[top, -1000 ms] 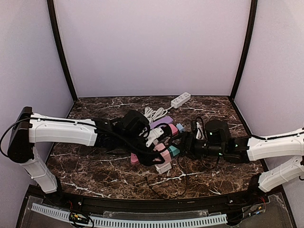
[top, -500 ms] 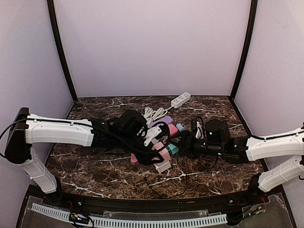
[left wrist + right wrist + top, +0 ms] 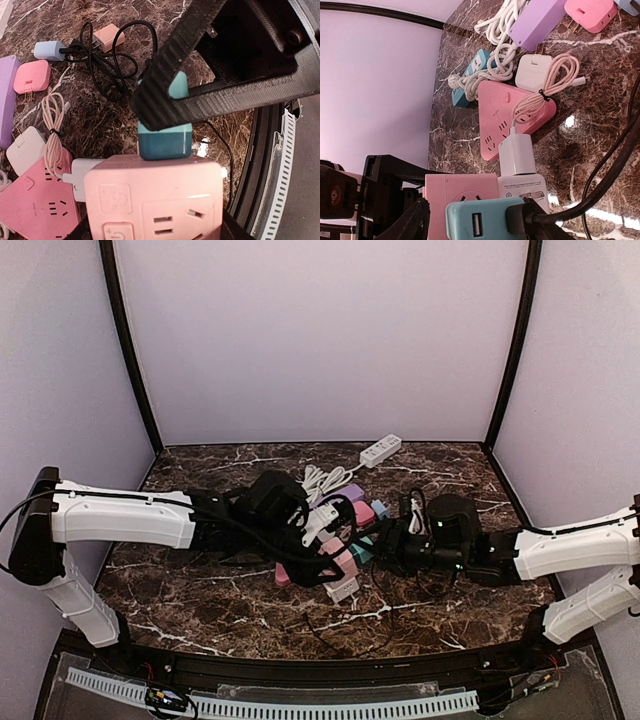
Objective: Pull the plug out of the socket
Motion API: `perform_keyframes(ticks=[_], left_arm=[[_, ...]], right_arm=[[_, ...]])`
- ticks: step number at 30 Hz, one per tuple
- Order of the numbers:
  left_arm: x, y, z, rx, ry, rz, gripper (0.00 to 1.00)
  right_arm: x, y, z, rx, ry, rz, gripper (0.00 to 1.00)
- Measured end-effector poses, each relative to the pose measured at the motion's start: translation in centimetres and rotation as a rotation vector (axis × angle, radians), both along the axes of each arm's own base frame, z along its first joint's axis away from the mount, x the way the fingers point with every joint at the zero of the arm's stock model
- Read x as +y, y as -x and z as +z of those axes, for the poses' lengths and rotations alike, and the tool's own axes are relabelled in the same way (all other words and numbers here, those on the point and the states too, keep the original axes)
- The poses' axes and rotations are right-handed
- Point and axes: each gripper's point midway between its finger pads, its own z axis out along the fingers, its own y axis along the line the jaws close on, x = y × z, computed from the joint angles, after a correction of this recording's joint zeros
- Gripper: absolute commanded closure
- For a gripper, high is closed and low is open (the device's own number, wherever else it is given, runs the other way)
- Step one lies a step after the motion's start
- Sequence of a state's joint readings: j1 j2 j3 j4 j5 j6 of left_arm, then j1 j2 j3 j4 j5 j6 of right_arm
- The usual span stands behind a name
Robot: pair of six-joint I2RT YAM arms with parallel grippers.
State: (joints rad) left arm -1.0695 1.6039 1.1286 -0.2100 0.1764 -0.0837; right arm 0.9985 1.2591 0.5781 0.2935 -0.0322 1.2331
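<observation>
Pink socket [image 3: 150, 200] is clenched by left gripper [image 3: 338, 564] mid-desk — teal plug [image 3: 165, 141] straddled by right gripper [image 3: 370, 547], grip unclear.

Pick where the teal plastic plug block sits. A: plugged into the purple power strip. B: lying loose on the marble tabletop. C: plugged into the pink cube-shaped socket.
C: the teal plastic plug block sits flush against a face of the pink cube-shaped socket.
</observation>
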Motion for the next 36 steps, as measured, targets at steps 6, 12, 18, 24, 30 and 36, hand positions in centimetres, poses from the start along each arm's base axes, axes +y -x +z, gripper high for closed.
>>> perform_keyframes(ticks=[6, 12, 18, 24, 30, 36], left_arm=[[0.0, 0.1, 0.1, 0.005, 0.005, -0.002, 0.91], [-0.1, 0.1, 0.2, 0.009, 0.01, -0.002, 0.91], [-0.1, 0.1, 0.2, 0.015, 0.015, 0.003, 0.94], [0.2, 0.2, 0.8, 0.028, 0.04, 0.015, 0.97], [0.8, 0.4, 1.2, 0.041, 0.073, 0.034, 0.99], [0.9, 0.4, 1.6, 0.055, 0.1, 0.044, 0.99]], right_arm=[[-0.1, -0.1, -0.1, 0.002, 0.003, -0.008, 0.51], [-0.2, -0.3, -0.2, 0.006, 0.003, -0.028, 0.62], [-0.2, -0.4, 0.0, 0.011, -0.007, -0.04, 0.88], [0.0, -0.3, 0.4, 0.016, -0.041, -0.044, 1.0], [0.2, -0.1, 0.7, 0.036, -0.089, -0.053, 1.0], [0.2, 0.0, 0.8, 0.063, -0.133, -0.073, 1.0]])
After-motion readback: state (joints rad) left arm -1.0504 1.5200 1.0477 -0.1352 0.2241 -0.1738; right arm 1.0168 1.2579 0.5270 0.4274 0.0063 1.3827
